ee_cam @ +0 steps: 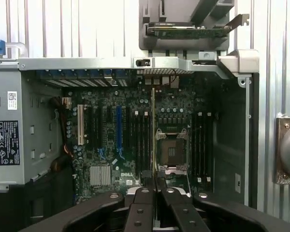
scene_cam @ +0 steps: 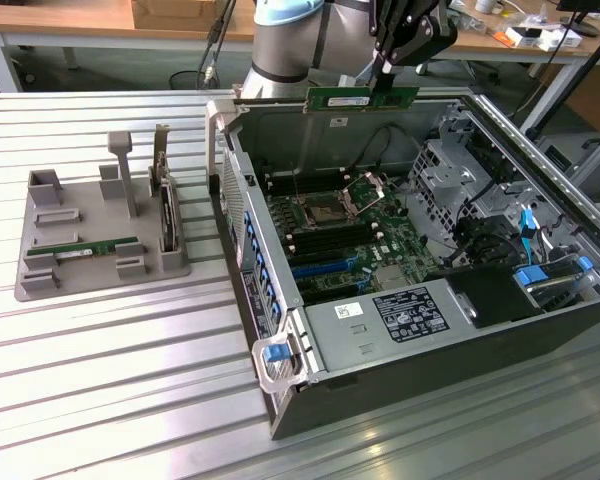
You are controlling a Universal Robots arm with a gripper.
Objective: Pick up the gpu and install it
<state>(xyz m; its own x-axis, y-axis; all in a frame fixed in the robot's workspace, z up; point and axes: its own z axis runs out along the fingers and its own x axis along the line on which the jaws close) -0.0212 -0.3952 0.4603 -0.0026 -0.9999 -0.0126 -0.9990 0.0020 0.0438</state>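
1. Exterior view: pincer [scene_cam: 385,78] sits in the upper middle of the frame, pressed together on the memory stick [scene_cam: 350,98].
2. The memory stick is off the desk [scene_cam: 110,380] and held level. Its long edge runs horizontal, with a white label on the side facing the camera.
3. It hangs over the far wall of the open case [scene_cam: 380,390], well above the motherboard [scene_cam: 350,240] and touching nothing but the pincer.
4. Second stick [scene_cam: 88,247], alike in look, lies flat in the grey holder [scene_cam: 40,285] at mid-left of the frame, well apart from the case.
5. An upright card [scene_cam: 167,215] stands in the same holder, on the side nearer the case.
6. The case lies on its side with the lid off. CPU socket [scene_cam: 330,210] is open near the frame centre, and the power supply [scene_cam: 400,315] with its dark label sits toward the lower right.
7. Wrist view: the memory stick [ee_cam: 153,125] shows edge-on as a thin line running out from between the black fingers [ee_cam: 141,210], which are clamped tight on it.
8. Same view: that line crosses the motherboard [ee_cam: 116,145] just beside the CPU socket [ee_cam: 171,152]. Height above the board can't be told from here.
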